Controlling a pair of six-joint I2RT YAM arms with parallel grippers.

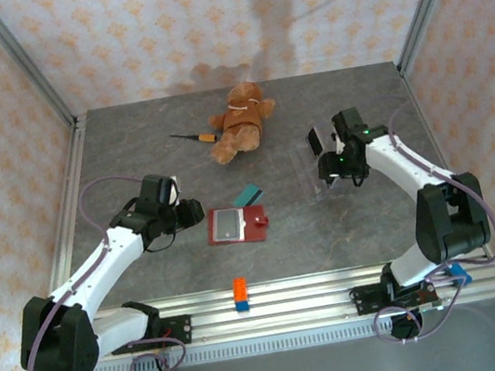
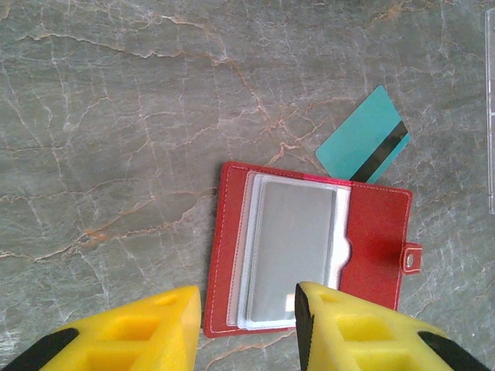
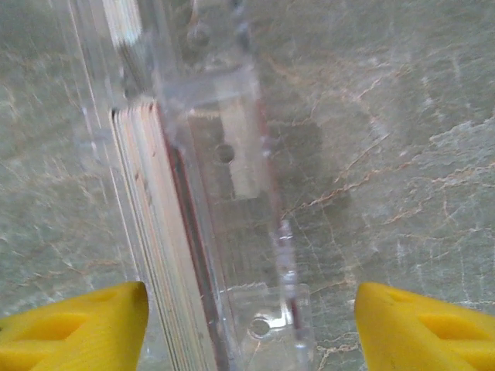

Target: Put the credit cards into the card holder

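The open red card holder [image 2: 371, 232] lies under the half-open, empty left hand [image 2: 247, 313], with a teal card [image 2: 363, 139] at its far edge. The right hand [image 3: 251, 309] gapes empty over a clear stand [image 3: 232, 154]. The bench [image 2: 116, 116] is grey marble and the walls [image 1: 201, 14] are patterned.

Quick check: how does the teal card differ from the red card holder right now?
Colour: the teal card is teal with a black stripe; the card holder is dark red. State: the card is one bare sheet, the holder lies open, clear sleeves showing, snap tab out. Size: the card looks smaller than the opened holder. Both lie flat on the table.
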